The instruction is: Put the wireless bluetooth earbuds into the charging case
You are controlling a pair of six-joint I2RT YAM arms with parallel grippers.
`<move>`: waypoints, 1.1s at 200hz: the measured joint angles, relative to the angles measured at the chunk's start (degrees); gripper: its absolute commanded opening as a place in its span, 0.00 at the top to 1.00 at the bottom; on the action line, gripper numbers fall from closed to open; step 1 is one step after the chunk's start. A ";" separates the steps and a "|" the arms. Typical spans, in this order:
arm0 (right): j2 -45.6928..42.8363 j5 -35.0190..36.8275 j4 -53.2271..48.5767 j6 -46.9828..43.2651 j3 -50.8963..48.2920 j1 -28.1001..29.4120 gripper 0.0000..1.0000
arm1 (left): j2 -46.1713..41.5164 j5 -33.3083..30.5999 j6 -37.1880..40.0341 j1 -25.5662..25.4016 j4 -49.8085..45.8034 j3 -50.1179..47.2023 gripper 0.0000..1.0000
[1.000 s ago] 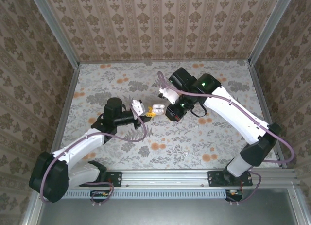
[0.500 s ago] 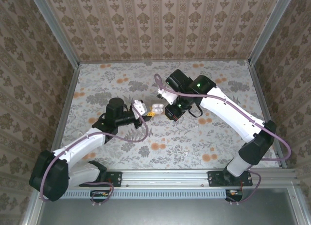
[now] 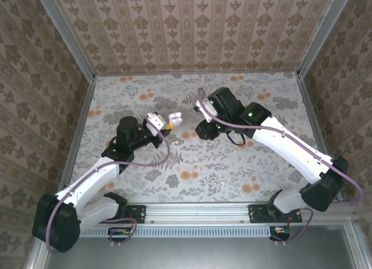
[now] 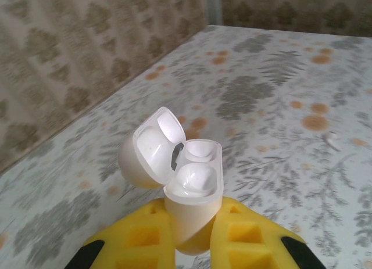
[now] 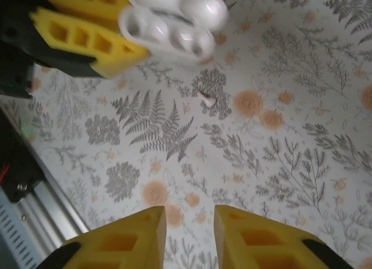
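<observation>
One tiny white earbud (image 5: 206,97) loose | left fingers (image 4: 193,241) pinch white hinged case (image 4: 195,190), right fingers (image 5: 186,225) spread | I could flick it

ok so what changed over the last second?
Left gripper carried the charging case leftward and a bit farther back. Right gripper opened, holds nothing, and now sits apart from the case. Unchanged: left stays shut on the case, lid open. One earbud lies on the table.
</observation>
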 measured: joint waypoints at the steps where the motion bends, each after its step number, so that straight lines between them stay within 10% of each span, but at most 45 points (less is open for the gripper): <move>1: -0.02 0.00 0.44 0.11 -0.33 -0.07 0.67 | -0.09 -0.11 -0.17 0.20 -0.02 -0.02 1.00; 129: 7.78 -3.50 11.02 9.11 -3.02 -0.55 0.59 | -6.12 -25.07 -25.42 30.71 -24.72 -2.32 1.00; 220: 15.98 -12.11 9.88 11.47 4.28 -0.72 0.59 | 10.60 -43.71 -32.28 45.00 -39.82 4.09 1.00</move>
